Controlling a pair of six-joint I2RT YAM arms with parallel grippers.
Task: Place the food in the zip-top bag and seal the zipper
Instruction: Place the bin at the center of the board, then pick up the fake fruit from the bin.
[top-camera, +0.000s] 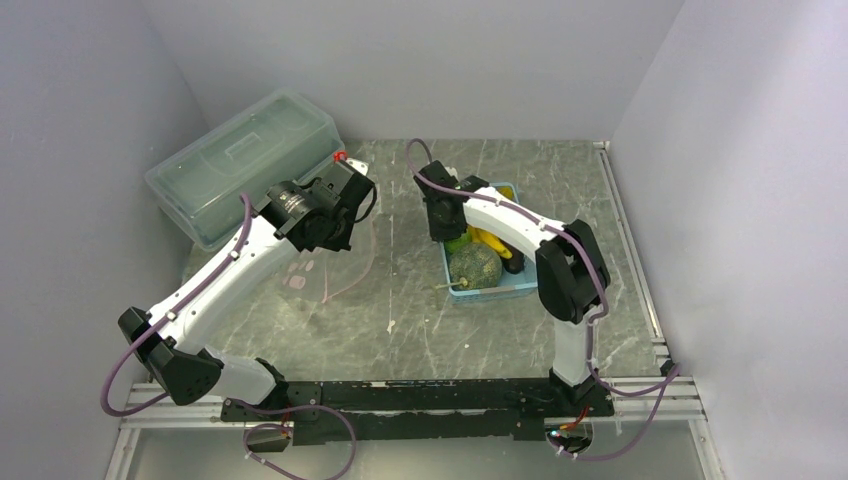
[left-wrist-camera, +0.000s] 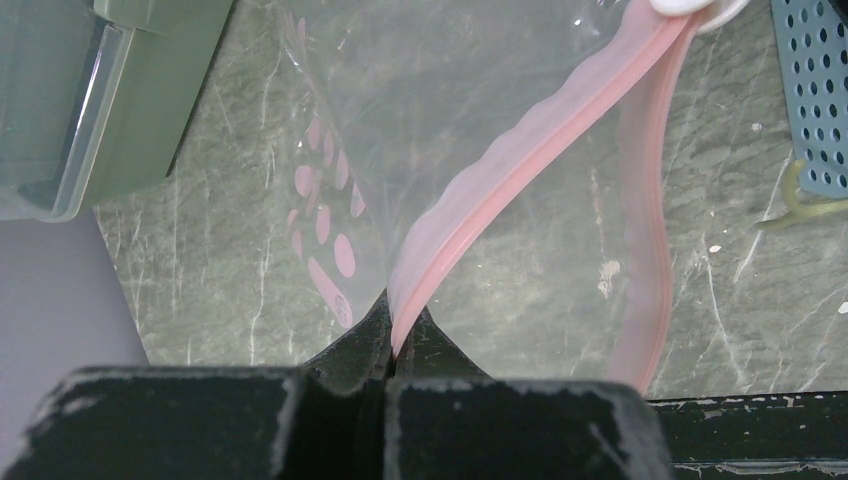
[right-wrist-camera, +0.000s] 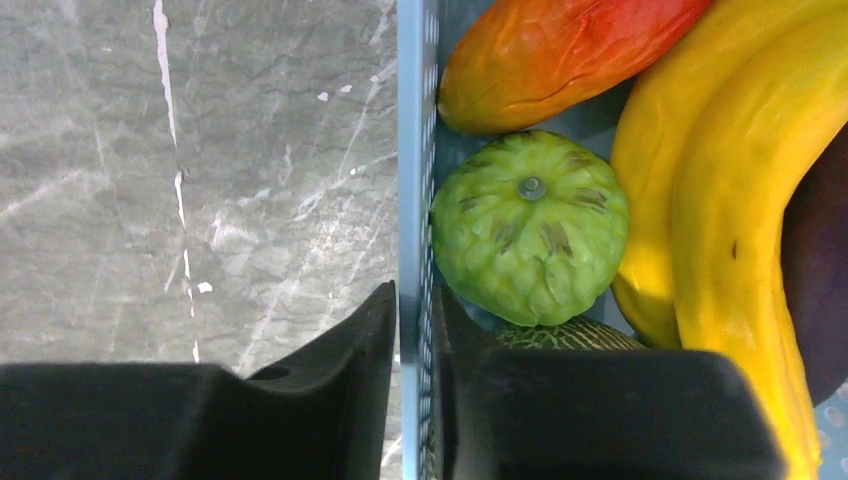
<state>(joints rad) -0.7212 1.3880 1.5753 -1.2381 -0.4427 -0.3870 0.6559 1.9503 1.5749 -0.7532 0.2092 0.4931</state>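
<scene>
The left claw (left-wrist-camera: 392, 335) is pressed together on the zipper (left-wrist-camera: 540, 130), a wavy pink strip along the mouth of the zip-top bag (left-wrist-camera: 440, 90). The bag's clear film with pale pink dots hangs over the bench (left-wrist-camera: 230, 250), between the lidded box (left-wrist-camera: 100, 90) and the basket (right-wrist-camera: 415, 150). The right claw (right-wrist-camera: 415, 310) pinches that light-blue basket's wall, just beside the ribbed bright-green ball (right-wrist-camera: 530, 225), yellow bananas (right-wrist-camera: 740, 220) and red-orange piece (right-wrist-camera: 560, 50) inside.
</scene>
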